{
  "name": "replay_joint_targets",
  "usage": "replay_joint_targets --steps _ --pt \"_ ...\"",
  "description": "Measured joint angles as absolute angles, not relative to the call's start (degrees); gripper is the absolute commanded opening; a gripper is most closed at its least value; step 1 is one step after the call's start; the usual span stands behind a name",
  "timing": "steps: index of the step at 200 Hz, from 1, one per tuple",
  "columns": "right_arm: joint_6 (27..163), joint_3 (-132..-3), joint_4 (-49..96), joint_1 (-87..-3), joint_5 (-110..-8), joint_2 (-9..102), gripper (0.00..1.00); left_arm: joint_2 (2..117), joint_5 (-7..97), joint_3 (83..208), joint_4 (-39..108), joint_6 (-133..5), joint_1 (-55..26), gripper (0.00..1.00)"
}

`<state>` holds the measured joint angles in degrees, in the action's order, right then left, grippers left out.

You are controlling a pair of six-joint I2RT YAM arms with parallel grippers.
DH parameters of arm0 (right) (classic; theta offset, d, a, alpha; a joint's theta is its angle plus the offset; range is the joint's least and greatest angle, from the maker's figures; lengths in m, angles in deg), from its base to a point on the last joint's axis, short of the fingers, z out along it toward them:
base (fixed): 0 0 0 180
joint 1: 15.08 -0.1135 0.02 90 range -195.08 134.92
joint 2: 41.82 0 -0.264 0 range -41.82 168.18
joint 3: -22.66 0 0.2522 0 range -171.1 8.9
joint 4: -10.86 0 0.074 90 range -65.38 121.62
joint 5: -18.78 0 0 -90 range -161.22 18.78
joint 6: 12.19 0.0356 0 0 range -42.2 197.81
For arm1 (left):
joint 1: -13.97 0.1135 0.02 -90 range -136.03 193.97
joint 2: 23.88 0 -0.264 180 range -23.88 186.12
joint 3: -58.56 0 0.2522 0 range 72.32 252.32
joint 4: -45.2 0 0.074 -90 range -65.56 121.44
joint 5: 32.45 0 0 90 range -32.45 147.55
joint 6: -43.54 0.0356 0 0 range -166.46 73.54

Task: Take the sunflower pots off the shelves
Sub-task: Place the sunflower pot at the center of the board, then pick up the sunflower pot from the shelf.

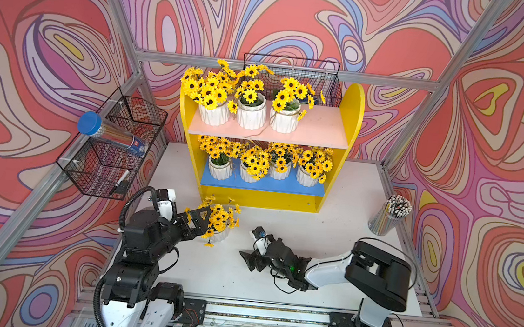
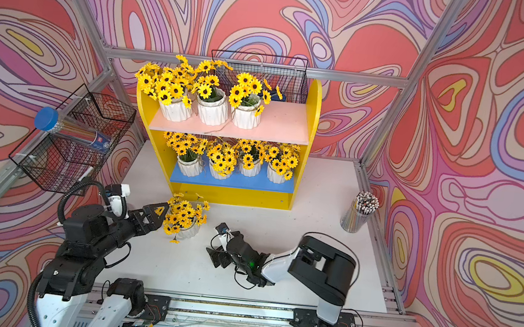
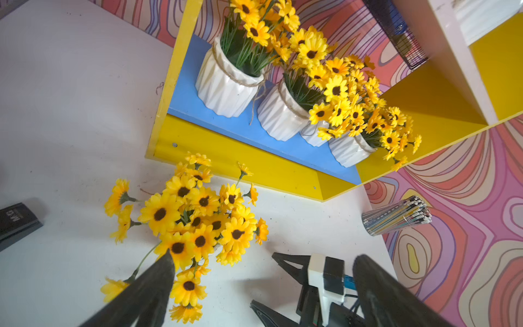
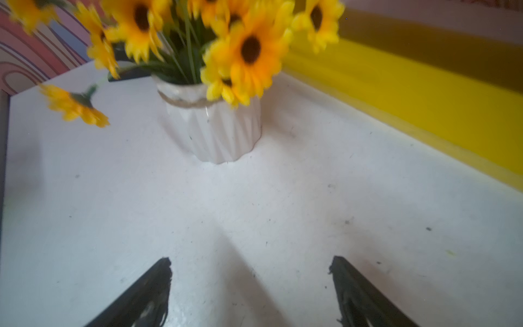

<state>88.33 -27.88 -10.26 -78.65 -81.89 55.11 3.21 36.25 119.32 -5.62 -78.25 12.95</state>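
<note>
The left claw (image 3: 264,256) hung with its jaws wide apart and empty. 1 finger was among or just beside the blooms of a sunflower pot (image 1: 220,234), which stood upright on the table (image 1: 329,237) just ahead of its tips; contact could not be told. The right claw (image 4: 251,260), jaws also apart and holding nothing, lay low over the table with that pot straight ahead and clear of it.

Beyond both claws, the shelves (image 1: 350,114) held 3 pots (image 1: 250,115) on the pink board (image 1: 324,127) and 4 pots (image 1: 220,170) crowded on the blue board (image 1: 261,186).

The glazed ribbed ceramic looked rigid, slick and likely to chip, and top-heavy under its blooms. The flowers would yield and offer no hold. The white body below the twine band seemed the best place to grip.
</note>
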Motion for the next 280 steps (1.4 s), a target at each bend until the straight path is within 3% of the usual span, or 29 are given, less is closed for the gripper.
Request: replay_joint_targets --steps 35,95,150,235,280 --pt "83.48 -38.28 2.88 -78.65 -85.92 43.96 0.96 6.47 33.3 119.45 -2.12 -79.14 12.95 0.99" --pt "76.77 -57.84 15.16 -72.79 -89.41 38.21 0.98 15.91 26.64 126.03 3.71 -80.17 12.6 0.95" --pt "74.84 -70.52 21.41 -62.82 -87.47 38.24 0.98 24.09 25.59 135.61 7.36 -77.51 0.34 0.96" --pt "75.81 -85.58 24.47 -51.08 -81.3 45.4 0.98 25.03 27.16 136.92 9.86 -70.45 -0.03 1.0" --pt "75.98 -91.2 26.49 -49.47 -77.28 52.36 0.98 25.16 28.34 135.76 10.49 -68.94 -0.03 1.0"
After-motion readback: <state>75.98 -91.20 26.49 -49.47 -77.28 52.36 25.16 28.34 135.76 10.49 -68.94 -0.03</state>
